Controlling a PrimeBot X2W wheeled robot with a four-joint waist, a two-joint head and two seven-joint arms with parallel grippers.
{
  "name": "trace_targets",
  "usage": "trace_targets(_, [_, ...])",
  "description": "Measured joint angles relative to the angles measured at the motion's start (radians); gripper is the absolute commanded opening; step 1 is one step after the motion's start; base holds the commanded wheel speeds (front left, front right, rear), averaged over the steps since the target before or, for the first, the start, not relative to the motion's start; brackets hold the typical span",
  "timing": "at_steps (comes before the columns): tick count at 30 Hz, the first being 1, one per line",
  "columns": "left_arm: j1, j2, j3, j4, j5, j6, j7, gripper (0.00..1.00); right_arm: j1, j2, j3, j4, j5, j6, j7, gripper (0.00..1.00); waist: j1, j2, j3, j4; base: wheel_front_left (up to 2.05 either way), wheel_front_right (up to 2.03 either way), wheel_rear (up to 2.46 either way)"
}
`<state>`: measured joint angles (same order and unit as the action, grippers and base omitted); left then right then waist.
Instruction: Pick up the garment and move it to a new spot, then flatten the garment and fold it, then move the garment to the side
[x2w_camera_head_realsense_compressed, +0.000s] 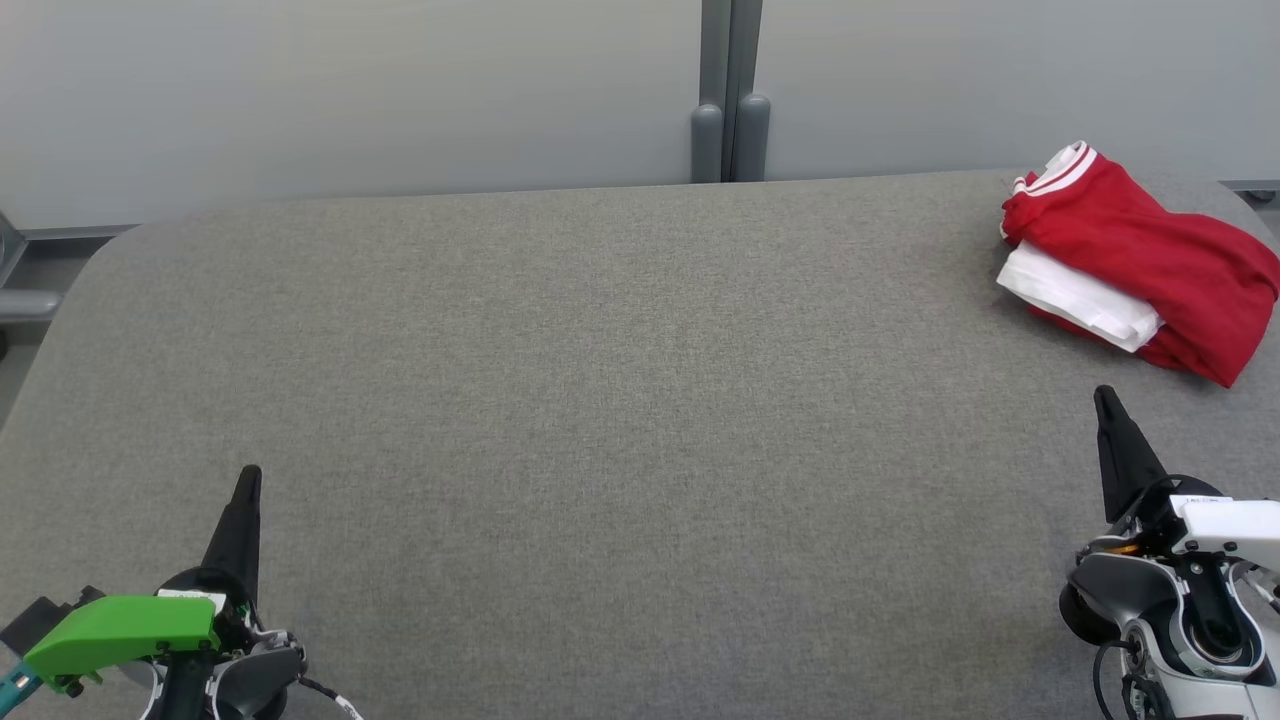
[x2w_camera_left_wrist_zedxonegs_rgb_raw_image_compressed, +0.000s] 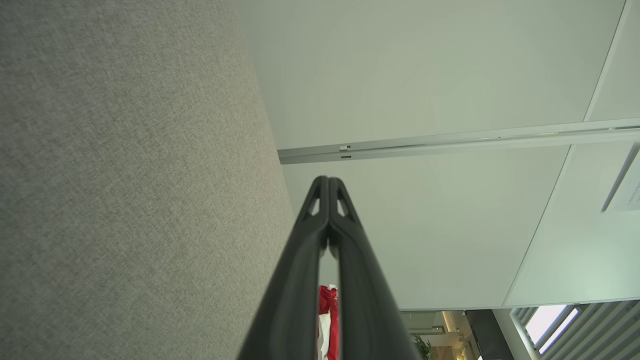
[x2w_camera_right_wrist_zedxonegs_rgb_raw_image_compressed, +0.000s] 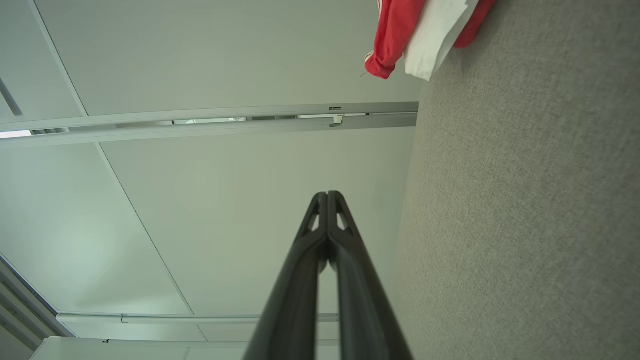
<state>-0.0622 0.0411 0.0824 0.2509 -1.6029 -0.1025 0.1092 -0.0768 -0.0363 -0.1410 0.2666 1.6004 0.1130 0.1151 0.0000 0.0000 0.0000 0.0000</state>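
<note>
The garment (x2w_camera_head_realsense_compressed: 1150, 255) is lying bundled at the desk's (x2w_camera_head_realsense_compressed: 600, 400) far right corner, its long axis running ten-to-four, at one o'clock from the right fingers (x2w_camera_head_realsense_compressed: 1112, 425), which are pressing together empty, while the left fingers (x2w_camera_head_realsense_compressed: 243, 510), likewise closed on nothing, are sitting well apart.

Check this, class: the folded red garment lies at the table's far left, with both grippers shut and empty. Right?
Wrong side: the garment lies at the far right of the table, as the head view shows. The left gripper and right gripper are shut and empty.
</note>
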Motion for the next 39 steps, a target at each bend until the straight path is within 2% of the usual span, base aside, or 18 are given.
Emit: trace_targets(39, [0.000,0.000,0.000,0.000,0.000,0.000,0.000,0.00,0.000,0.000,0.000,0.000,0.000,0.000,0.000,0.00,0.0000,0.0000,0.000,0.000,0.00,0.00,0.00])
